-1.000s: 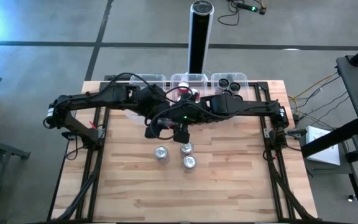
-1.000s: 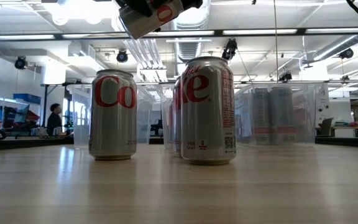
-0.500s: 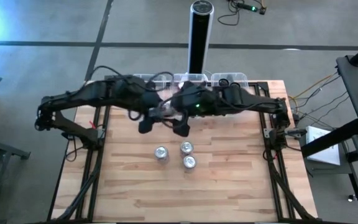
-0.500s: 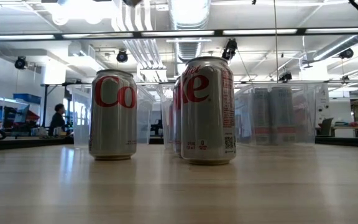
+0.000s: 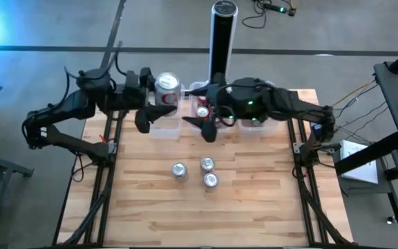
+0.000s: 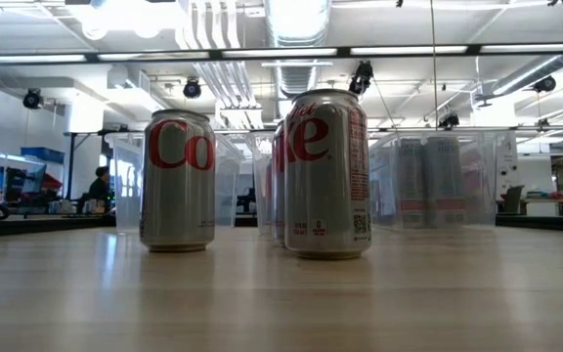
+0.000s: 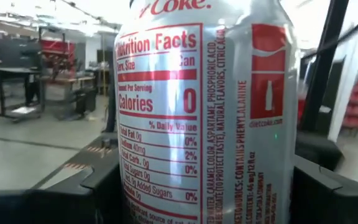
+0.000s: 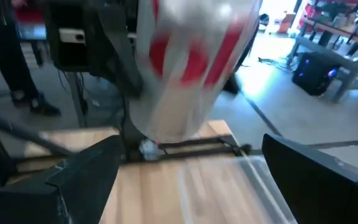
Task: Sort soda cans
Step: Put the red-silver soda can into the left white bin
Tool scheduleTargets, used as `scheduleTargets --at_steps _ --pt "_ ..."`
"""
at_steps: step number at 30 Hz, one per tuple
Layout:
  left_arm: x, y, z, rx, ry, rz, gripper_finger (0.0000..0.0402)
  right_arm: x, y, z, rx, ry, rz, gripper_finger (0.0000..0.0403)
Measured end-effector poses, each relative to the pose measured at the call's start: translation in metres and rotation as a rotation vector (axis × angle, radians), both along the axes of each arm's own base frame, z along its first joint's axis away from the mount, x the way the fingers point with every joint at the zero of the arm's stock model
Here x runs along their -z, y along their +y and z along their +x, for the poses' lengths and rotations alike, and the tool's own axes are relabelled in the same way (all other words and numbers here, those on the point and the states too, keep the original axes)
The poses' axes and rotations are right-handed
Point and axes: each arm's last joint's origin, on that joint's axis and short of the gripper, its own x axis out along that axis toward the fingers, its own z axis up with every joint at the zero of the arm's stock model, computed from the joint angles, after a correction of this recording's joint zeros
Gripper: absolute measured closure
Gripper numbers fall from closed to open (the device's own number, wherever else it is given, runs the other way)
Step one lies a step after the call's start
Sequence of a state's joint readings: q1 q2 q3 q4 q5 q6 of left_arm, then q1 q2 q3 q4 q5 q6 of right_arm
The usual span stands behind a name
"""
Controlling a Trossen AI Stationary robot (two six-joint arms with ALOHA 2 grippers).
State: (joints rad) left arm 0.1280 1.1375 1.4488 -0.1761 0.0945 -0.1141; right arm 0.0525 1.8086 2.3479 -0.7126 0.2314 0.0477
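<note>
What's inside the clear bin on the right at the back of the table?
In the high view, the right clear bin shows no can tops, because the right arm covers most of it. In the low view, two cans stand behind a clear wall; their colours aren't discernible.

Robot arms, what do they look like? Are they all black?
Mostly, yes. Both arms are black and jointed, with black cables looping along them. The left arm and right arm each end in two chunky black jaws. A small green light glows on the right arm.
</note>
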Motion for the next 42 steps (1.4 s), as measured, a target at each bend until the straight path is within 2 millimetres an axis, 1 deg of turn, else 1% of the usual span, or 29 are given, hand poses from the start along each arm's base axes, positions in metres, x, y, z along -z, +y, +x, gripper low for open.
scheduleTargets --at_steps 2,5,8,13,16,22,26,31,33,38,42 --pt "0.006 0.0 0.005 0.009 -0.047 -0.021 0.0121 0.006 0.001 0.011 0.005 -0.015 0.021 0.0019" --pt "0.017 0.0 0.011 0.056 -0.107 -0.056 0.0121 0.006 0.001 0.019 0.01 -0.08 0.047 0.0019" --pt "0.024 -0.002 0.015 0.099 -0.181 -0.079 0.0121 0.002 0.0 0.02 0.018 -0.122 0.08 0.0019" --pt "0.031 -0.003 0.017 0.115 -0.236 -0.089 0.0121 0.002 -0.002 0.019 0.002 -0.123 0.125 0.0023" --pt "0.032 -0.002 0.021 0.105 -0.243 -0.091 0.0121 0.003 -0.003 0.022 -0.032 -0.132 0.16 0.0043" --pt "0.031 -0.001 0.03 0.103 -0.226 -0.09 0.012 0.009 -0.006 0.024 -0.058 -0.087 0.186 0.0102" --pt "0.031 -0.001 0.032 0.107 -0.206 -0.086 0.0117 0.01 -0.006 0.023 -0.059 -0.073 0.186 0.0103" --pt "0.032 -0.002 0.031 0.108 -0.105 -0.075 0.0095 0.015 -0.006 0.021 -0.058 -0.012 0.187 0.0103" --pt "0.028 -0.002 0.029 0.096 -0.046 -0.057 0.0081 0.021 -0.006 0.019 -0.054 0.047 0.187 0.0103" --pt "0.019 -0.003 0.017 0.078 0.21 -0.024 0.007 0.041 -0.005 0.017 -0.05 0.231 0.172 0.0103" --pt "0.024 -0.003 0.017 0.081 0.444 -0.018 0.0074 0.053 -0.005 0.014 -0.049 0.354 0.151 0.0103"
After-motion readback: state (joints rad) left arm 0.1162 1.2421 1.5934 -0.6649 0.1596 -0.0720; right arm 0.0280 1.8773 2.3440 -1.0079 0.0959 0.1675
